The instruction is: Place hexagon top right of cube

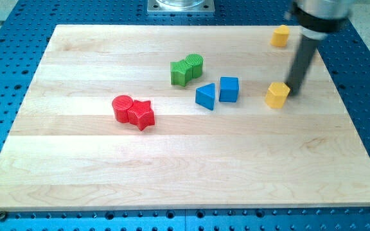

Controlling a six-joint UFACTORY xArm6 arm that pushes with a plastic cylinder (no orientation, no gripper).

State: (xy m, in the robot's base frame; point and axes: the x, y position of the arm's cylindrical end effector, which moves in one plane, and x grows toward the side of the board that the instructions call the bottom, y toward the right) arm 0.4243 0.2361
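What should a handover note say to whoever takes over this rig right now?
My tip is at the upper right edge of the lower yellow block, the likely hexagon, apparently touching it.
That block lies right of the blue cube, about level with it, apart from it.
A second yellow block sits near the board's top right.
Done: tip at the block. Left: move it up, so it sits top right of the cube.

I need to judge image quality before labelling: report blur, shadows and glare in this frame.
Camera view: the arm's upper housing at the view's top right is blurred, and my tip, just right of the yellow hexagon, looks blurred too. The blue cube and the other blocks are crisp, with short soft shadows. The wooden board is evenly lit, without harsh glare.
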